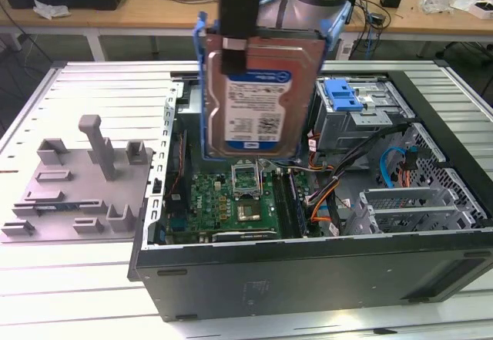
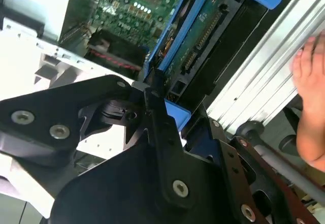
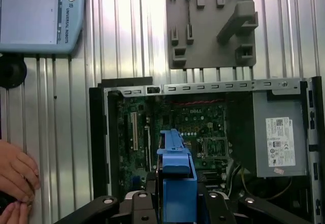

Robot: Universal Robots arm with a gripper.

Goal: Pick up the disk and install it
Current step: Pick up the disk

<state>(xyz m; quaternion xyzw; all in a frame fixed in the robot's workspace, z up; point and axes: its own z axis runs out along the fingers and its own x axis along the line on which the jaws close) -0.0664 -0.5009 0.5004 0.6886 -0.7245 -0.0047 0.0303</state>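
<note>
The disk (image 1: 256, 97) hangs upright above the open computer case (image 1: 308, 270), its white-and-blue label facing the exterior camera and its blue carrier frame (image 1: 202, 85) showing along the edges. My gripper (image 1: 235, 47) is shut on the disk from above, one black finger lying over the top of the label. In the first wrist view the blue frame (image 3: 175, 168) sticks out between my black fingers (image 3: 139, 201), over the motherboard. In the second wrist view the disk's circuit-board side (image 2: 200, 46) runs away from my gripper (image 2: 157, 99).
The case lies open on a ribbed metal table with its green motherboard (image 1: 243, 197) exposed. A blue caddy (image 1: 343, 93) sits in the drive bay at the exterior view's right. A grey fixture plate (image 1: 77, 178) lies left of the case. A person's hand (image 3: 15, 176) rests on the table near a teach pendant (image 3: 35, 10).
</note>
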